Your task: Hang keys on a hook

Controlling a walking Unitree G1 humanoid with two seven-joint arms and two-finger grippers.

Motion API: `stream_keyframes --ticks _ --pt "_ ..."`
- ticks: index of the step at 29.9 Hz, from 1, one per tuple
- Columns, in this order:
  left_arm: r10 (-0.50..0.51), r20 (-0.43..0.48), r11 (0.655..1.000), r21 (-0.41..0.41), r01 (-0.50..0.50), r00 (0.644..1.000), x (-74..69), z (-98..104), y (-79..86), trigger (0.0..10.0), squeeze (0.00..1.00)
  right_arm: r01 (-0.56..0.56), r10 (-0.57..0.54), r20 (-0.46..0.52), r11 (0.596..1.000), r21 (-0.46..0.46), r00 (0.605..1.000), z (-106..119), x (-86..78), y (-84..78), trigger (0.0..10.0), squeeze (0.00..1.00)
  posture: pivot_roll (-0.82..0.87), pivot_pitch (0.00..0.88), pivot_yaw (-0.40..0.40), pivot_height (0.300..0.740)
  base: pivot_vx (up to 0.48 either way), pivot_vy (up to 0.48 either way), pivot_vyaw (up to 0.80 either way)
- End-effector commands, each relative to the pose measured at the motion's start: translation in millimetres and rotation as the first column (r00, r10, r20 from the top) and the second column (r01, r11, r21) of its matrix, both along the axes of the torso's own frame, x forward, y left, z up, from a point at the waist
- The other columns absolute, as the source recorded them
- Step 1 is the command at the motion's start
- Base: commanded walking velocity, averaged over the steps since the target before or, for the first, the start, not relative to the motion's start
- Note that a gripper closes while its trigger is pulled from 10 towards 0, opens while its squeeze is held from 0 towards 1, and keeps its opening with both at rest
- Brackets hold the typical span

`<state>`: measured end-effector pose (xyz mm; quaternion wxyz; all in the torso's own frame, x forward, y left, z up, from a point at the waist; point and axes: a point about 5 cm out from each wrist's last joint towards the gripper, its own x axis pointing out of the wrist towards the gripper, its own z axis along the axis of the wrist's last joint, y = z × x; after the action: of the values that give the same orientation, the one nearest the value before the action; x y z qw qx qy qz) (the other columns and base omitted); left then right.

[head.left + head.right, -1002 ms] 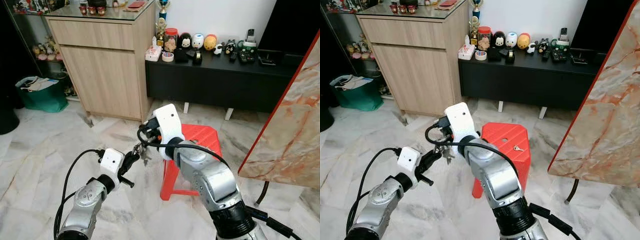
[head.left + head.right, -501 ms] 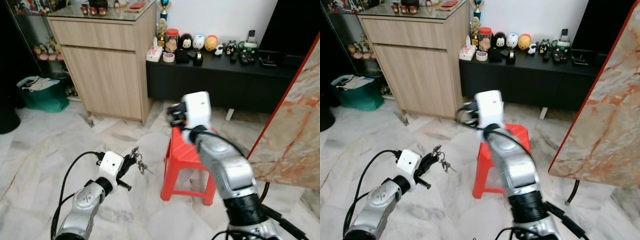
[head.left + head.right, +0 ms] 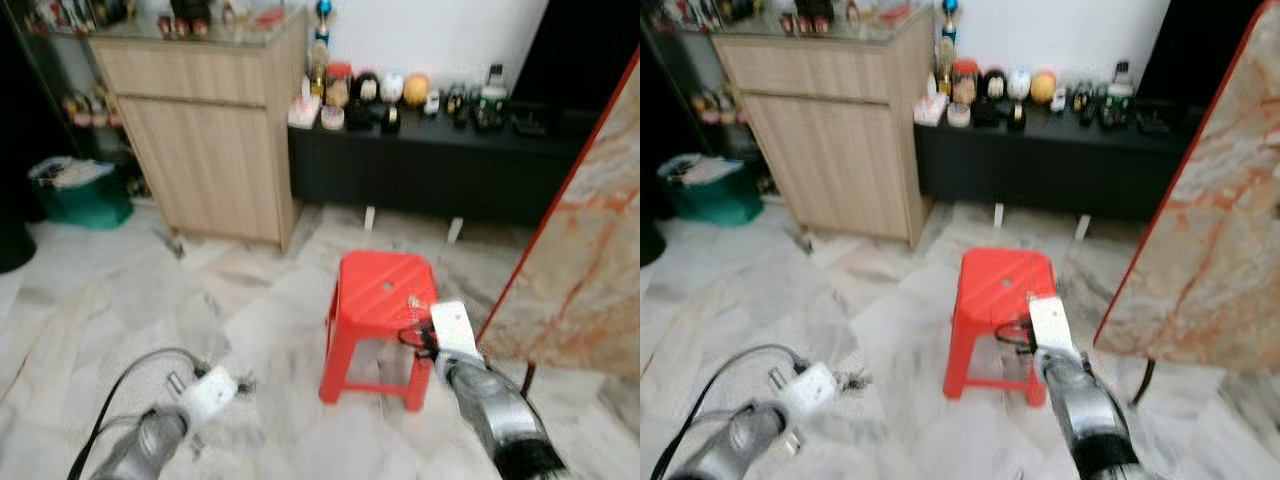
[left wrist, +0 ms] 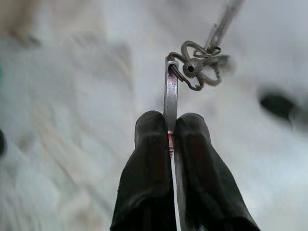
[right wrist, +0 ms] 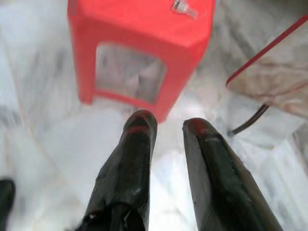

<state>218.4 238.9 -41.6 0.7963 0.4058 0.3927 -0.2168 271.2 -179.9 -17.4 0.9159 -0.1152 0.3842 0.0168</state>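
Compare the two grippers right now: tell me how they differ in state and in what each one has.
The left gripper has its jaws shut on the keys, pinching a flat metal blade with the ring beyond its tips; the right gripper has its jaws apart and holds nothing. The left gripper is over bare marble floor, while the right gripper points toward the red stool. Both have two long black fingers.

The keys (image 4: 199, 67) are a small metal bunch on linked silver rings. One flat, narrow silver blade stands edge-on, pinched between the two black fingers (image 4: 149, 183) of the left gripper (image 4: 171, 137); the rings dangle beyond its tip, blurred.
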Motion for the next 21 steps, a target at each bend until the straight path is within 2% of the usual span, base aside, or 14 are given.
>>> stream_keyframes --ticks 1,3,5,6,7,10,13,14,15,16,17,18,19,21 --pt "0.045 -0.146 0.998 0.058 -0.037 0.988 -30.5 -18 15.7 10.0 0.0 -0.038 0.037 -0.05 0.999 -0.01 0.998 -17 -16.1 3.6 10.0 0.0 0.03 0.012 -0.007 0.74 0.0 0.0 0.0" --pt "0.073 -0.192 0.995 0.085 -0.058 0.979 -45.4 -25 21.4 10.0 0.0 -0.05 0.048 -0.091 0.999 -0.016 0.995 -29 -29.0 3.0 10.0 0.0 0.03 0.015 -0.007 0.74 0.0 0.0 0.0" --pt "0.081 -0.199 0.993 0.095 -0.063 0.977 -48.9 -27 22.5 10.0 0.0 -0.047 0.045 -0.101 0.999 -0.013 0.994 -33 -32.8 2.7 10.0 0.0 0.03 0.014 -0.006 0.74 0.0 0.0 0.0" --pt "0.106 -0.197 0.992 0.087 -0.091 0.975 -51.7 -30 21.2 10.0 0.0 -0.047 0.045 -0.146 0.999 -0.013 0.988 -43 -45.9 1.9 10.0 0.0 0.03 0.015 -0.009 0.74 0.0 0.0 0.0" --pt "0.106 -0.197 0.992 0.087 -0.091 0.975 -51.7 -30 21.2 10.0 0.0 -0.047 0.045 -0.146 0.999 -0.013 0.988 -43 -45.9 1.9 10.0 0.0 0.03 0.015 -0.009 0.74 0.0 0.0 0.0" --pt "0.106 -0.166 0.992 0.091 -0.091 0.98 -48.6 -29 18.7 10.0 0.0 -0.049 0.047 -0.173 0.999 -0.008 0.984 -50 -56.0 1.9 10.0 0.0 0.04 0.016 -0.011 0.74 0.0 0.0 0.0" --pt "0.134 -0.011 0.987 0.091 -0.133 0.991 -29.4 -19 17.6 10.0 0.0 -0.033 0.03 -0.211 0.999 -0.011 0.977 -58 -68.1 0.9 10.0 0.0 0.03 0.015 -0.012 0.74 0.0 0.0 0.0" --pt "0.162 0.072 0.984 0.062 -0.167 0.984 -17.9 -12 15.7 10.0 0.0 -0.025 0.021 -0.22 1.0 -0.013 0.975 -59 -71.1 0.1 10.0 0.0 0.03 0.014 -0.012 0.74 0.0 0.0 0.0" --pt "0.162 0.072 0.984 0.062 -0.167 0.984 -17.9 -12 15.7 10.0 0.0 -0.025 0.021 -0.22 1.0 -0.013 0.975 -59 -71.1 0.1 10.0 0.0 0.03 0.014 -0.012 0.74 0.0 0.0 0.0" --pt "0.208 0.165 0.978 -0.015 -0.209 0.964 -4.3 -3 11.1 10.0 0.0 -0.012 0.01 -0.227 1.0 -0.008 0.974 -61 -74.0 -0.2 10.0 0.0 0.03 0.013 -0.012 0.74 0.0 0.0 0.0" --pt "0.208 0.165 0.978 -0.015 -0.209 0.964 -4.3 -3 11.1 10.0 0.0 -0.012 0.01 -0.227 1.0 -0.008 0.974 -61 -74.0 -0.2 10.0 0.0 0.03 0.013 -0.012 0.74 0.0 0.0 0.0" --pt "0.34 0.314 0.931 -0.245 -0.27 0.887 20.7 19 -0.1 10.0 0.0 0.007 -0.005 -0.239 1.0 0.007 0.971 -64 -80.0 0.4 10.0 0.0 0.03 0.013 -0.013 0.74 0.0 0.0 0.0" --pt "0.398 0.339 0.895 -0.348 -0.279 0.853 27.6 26 -4.8 10.0 0.0 0.014 -0.01 -0.247 1.0 0.015 0.969 -66 -82.8 1.1 10.0 0.0 0.03 0.012 -0.013 0.74 0.0 0.0 0.0" --pt "0.447 0.363 0.853 -0.449 -0.267 0.818 34.8 34 -10.9 10.0 0.0 0.016 -0.009 -0.26 1.0 0.023 0.966 -69 -87.7 2.1 10.0 0.0 0.03 0.01 -0.015 0.74 0.0 0.0 0.0"
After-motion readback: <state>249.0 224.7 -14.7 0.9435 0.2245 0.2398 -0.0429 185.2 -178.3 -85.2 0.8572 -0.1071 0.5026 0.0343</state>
